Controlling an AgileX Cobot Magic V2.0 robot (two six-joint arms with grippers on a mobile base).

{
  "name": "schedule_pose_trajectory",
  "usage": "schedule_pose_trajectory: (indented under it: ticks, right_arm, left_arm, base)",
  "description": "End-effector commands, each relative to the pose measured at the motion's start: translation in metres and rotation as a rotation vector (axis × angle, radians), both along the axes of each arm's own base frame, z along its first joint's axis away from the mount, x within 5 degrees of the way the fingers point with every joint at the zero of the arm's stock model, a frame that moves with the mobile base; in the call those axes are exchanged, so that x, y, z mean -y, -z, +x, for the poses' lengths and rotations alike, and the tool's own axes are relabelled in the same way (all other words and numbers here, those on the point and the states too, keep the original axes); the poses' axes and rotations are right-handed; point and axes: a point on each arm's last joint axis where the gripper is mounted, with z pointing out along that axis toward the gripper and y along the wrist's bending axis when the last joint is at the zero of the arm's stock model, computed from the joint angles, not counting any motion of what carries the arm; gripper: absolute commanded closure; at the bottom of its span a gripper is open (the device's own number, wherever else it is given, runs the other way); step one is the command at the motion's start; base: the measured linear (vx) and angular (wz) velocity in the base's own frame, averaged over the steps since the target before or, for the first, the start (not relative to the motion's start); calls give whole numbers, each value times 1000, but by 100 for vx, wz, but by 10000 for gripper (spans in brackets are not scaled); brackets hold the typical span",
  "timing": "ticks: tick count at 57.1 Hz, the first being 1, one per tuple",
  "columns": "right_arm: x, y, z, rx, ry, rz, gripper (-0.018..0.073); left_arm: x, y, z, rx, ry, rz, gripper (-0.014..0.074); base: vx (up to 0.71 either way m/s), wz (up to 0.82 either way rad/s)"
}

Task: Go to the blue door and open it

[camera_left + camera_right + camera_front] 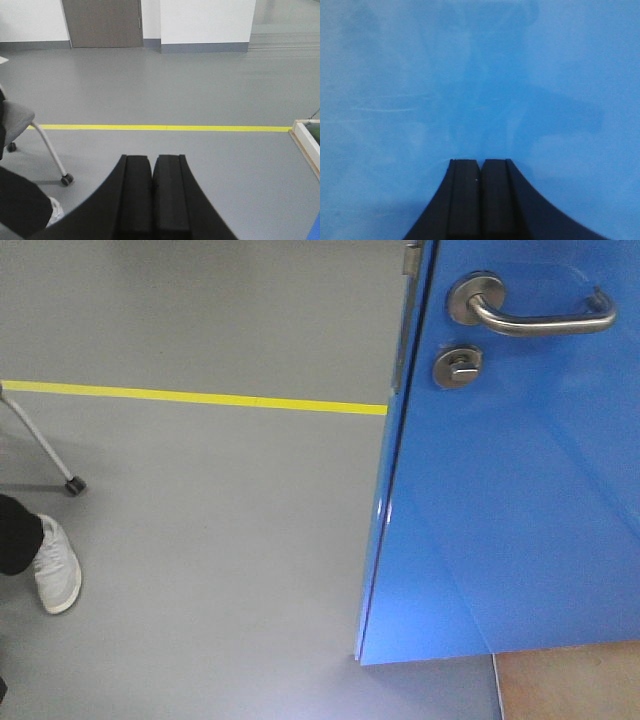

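The blue door (520, 510) fills the right half of the front view, its free edge towards the middle. Its steel lever handle (540, 315) sits at the top, with a round thumb-turn lock (458, 367) beneath. Neither gripper shows in the front view. My right gripper (480, 161) is shut and empty, its tips right at the glossy blue door (480, 80) that fills the right wrist view. My left gripper (152, 157) is shut and empty, pointing over grey floor away from the door.
A yellow floor line (200, 398) crosses the grey floor. A person's white shoe (55, 565) and a chair leg with castor (72, 484) are at the left. A pale wooden frame (306, 140) lies at the right. A brown door (102, 22) stands in the far wall.
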Motion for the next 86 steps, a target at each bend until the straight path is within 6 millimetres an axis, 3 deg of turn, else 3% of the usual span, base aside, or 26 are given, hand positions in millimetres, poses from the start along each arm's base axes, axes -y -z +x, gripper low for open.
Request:
schedule_pose_trajectory:
  ticks: [1, 35, 86]
  right_arm:
    - [4, -25, -9, 139, 21, 11, 547]
    - [4, -25, -9, 139, 21, 11, 547]
    - [4, -24, -8, 137, 22, 10, 547]
  left_arm:
    - [1, -17, 0, 122, 11, -9, 524]
    - [1, -17, 0, 122, 11, -9, 524]
    - [1, -17, 0, 122, 11, -9, 524]
  base:
    - [25, -13]
    - [19, -18]
    - [1, -1]
